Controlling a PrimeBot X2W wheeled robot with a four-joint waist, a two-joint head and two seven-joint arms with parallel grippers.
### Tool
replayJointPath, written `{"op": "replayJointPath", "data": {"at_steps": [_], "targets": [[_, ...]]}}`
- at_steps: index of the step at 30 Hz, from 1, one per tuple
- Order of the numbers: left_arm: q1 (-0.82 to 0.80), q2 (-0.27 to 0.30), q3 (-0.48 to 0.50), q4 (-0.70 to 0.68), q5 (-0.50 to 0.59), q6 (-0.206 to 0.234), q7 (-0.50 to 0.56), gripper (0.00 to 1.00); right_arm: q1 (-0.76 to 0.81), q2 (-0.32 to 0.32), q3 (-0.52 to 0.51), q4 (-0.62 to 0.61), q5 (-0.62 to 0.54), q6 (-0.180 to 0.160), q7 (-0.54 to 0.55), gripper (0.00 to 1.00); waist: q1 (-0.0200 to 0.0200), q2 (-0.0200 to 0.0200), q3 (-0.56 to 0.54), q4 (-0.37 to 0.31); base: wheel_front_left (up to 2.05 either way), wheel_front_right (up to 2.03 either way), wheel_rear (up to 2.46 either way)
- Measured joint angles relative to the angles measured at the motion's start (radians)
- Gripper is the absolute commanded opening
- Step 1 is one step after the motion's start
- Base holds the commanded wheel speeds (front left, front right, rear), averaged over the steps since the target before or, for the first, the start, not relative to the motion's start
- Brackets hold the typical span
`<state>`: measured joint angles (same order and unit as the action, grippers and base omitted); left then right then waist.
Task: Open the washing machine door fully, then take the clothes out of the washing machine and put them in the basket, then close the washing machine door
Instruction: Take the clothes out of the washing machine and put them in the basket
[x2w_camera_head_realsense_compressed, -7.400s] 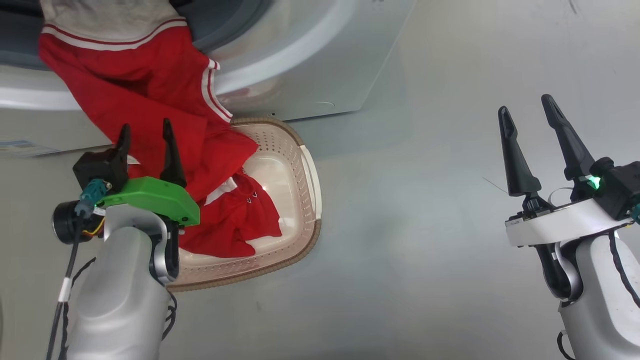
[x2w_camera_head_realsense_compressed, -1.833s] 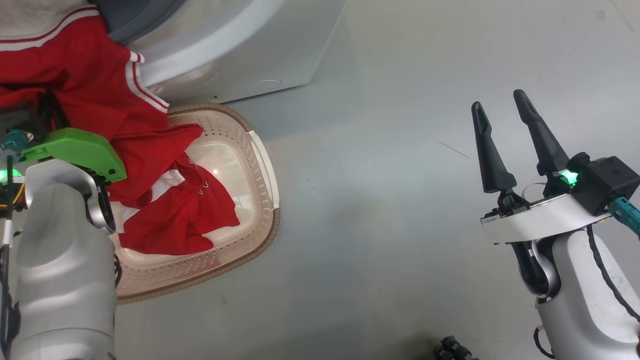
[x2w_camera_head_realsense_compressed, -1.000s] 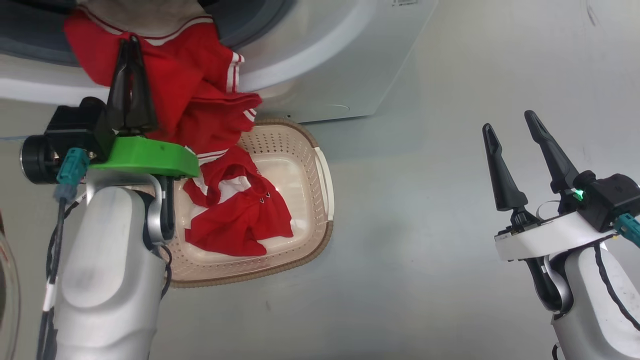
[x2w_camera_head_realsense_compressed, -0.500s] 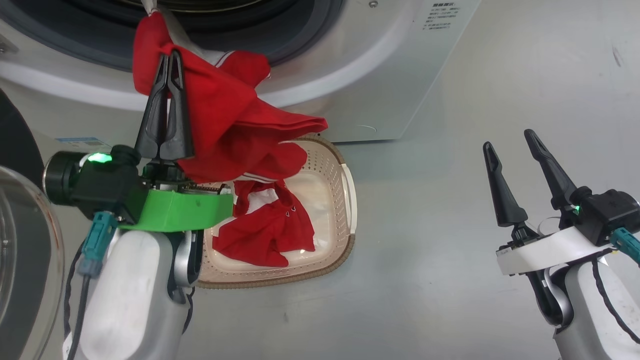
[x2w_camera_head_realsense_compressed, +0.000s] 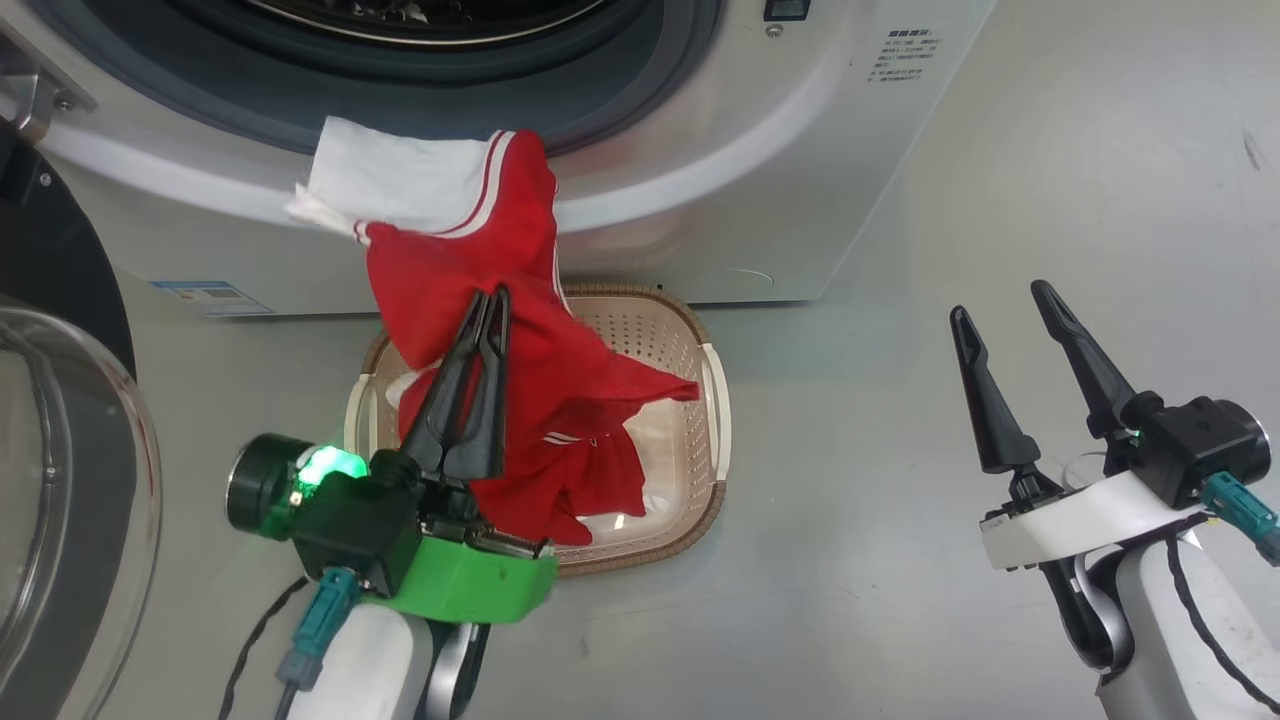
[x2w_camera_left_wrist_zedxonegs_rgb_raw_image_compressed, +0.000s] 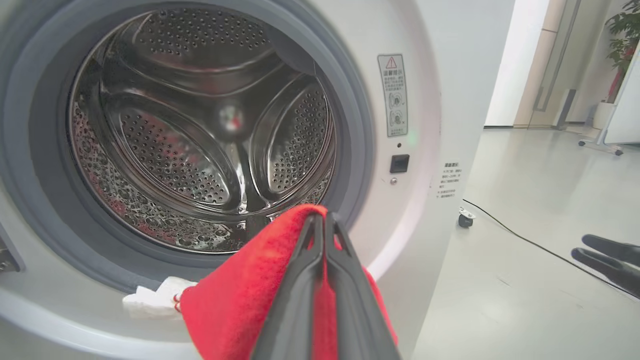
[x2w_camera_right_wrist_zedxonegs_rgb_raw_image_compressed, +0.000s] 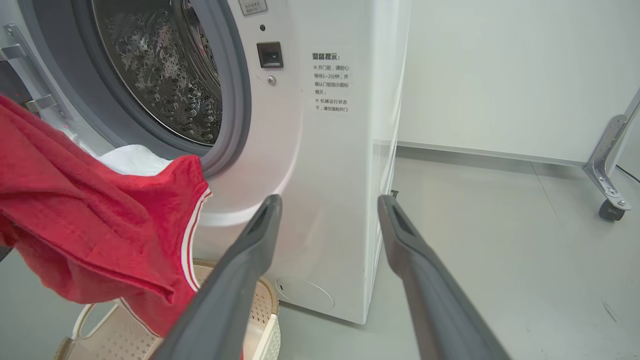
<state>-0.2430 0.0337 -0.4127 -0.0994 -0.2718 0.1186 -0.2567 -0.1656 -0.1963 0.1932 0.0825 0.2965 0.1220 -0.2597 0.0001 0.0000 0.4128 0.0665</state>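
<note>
The left gripper (x2w_camera_head_realsense_compressed: 493, 297) has its two dark fingers pressed together on a fold of the clothes (x2w_camera_head_realsense_compressed: 585, 380), and in the left wrist view the red cloth (x2w_camera_left_wrist_zedxonegs_rgb_raw_image_compressed: 235, 300) bunches on both sides of the shut jaws and hangs off them. Directly below these jaws stands the basket (x2w_camera_head_realsense_compressed: 655, 325), and red cloth hangs down into it past the finger bases. Beyond the fingertips the garment stretches up to the washing machine (x2w_camera_head_realsense_compressed: 800, 180), where its white end lies draped over the lower lip of the opening. Straight ahead of the jaws in the left wrist view is the steel drum (x2w_camera_left_wrist_zedxonegs_rgb_raw_image_compressed: 200, 125). The washing machine door (x2w_camera_head_realsense_compressed: 70, 480) stands swung open, well off to the left of the left gripper. The right gripper (x2w_camera_head_realsense_compressed: 1000, 300) hovers over bare grey floor (x2w_camera_head_realsense_compressed: 880, 480), far to the right of the basket, its jaws spread wide with nothing between them. In its wrist view the machine's white front corner (x2w_camera_right_wrist_zedxonegs_rgb_raw_image_compressed: 330, 175) shows through that gap, with the clothes (x2w_camera_right_wrist_zedxonegs_rgb_raw_image_compressed: 75, 225) to the left of the fingers.
</note>
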Motion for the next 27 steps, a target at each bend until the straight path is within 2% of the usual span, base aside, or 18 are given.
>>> {"op": "replayJointPath", "data": {"at_steps": [13,22,27], "targets": [[0.068,0.007,0.002,0.138,0.001,0.0,0.0,0.0,-0.002,0.014,0.02,-0.007,0.0,0.0,0.0,1.0,0.0,0.0,0.028,-0.04,0.0,0.0,0.0],[0.044,0.008,0.086,0.294,-0.003,0.0,0.0,0.0,-0.021,0.021,0.028,-0.018,0.011,0.0,0.0,1.0,-0.0001,0.0,0.079,-0.086,0.0,0.0,0.0],[-0.04,0.007,0.123,0.377,-0.013,0.0,0.0,0.0,-0.036,0.02,0.029,-0.03,0.019,0.0,0.0,1.0,-0.0001,0.0,0.118,-0.111,0.0,0.0,0.0]]}}
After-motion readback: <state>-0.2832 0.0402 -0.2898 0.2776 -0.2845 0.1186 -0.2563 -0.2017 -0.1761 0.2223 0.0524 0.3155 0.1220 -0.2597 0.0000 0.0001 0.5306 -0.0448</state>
